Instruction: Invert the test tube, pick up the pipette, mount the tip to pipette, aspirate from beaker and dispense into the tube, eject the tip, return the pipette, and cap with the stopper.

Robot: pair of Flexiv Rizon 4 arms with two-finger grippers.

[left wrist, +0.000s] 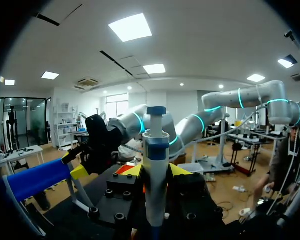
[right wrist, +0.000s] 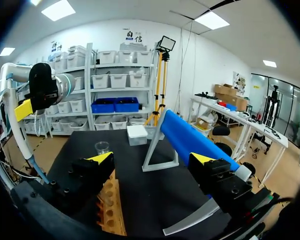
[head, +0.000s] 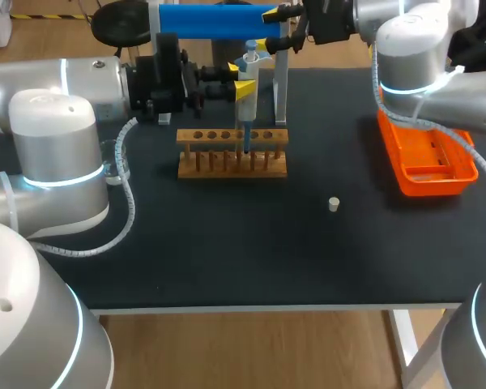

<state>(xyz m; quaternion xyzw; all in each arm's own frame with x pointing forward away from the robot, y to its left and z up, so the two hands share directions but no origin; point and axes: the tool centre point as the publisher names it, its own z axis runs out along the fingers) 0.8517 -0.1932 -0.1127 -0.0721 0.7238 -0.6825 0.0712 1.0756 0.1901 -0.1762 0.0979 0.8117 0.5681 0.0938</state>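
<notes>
Currently my left gripper [left wrist: 156, 172] clamps the pipette [left wrist: 156, 145] above the test-tube rack [head: 232, 164], my right gripper [right wrist: 151, 162] gaping wide; any tilt could snag its tip there.

Stopper [head: 334, 203] right of rack [head: 232, 154]

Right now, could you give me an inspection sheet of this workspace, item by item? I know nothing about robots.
Surface: black table.
Job's things: wooden rack stands mid-table. The pipette is upright over it, its lower end down at the rack. A white stopper lies loose on the table, a clear beaker stands left of the rack, and an orange tray sits at the right. A clear test tube stands in the rack, by the pipette.
Clutter: blue bar on a metal stand at the back.
Grippers: left gripper shut on the pipette. Right gripper open and empty.
Cables: coiled hose along the left arm, white cable on the right arm.
Surroundings: nothing seen touching the table.
</notes>
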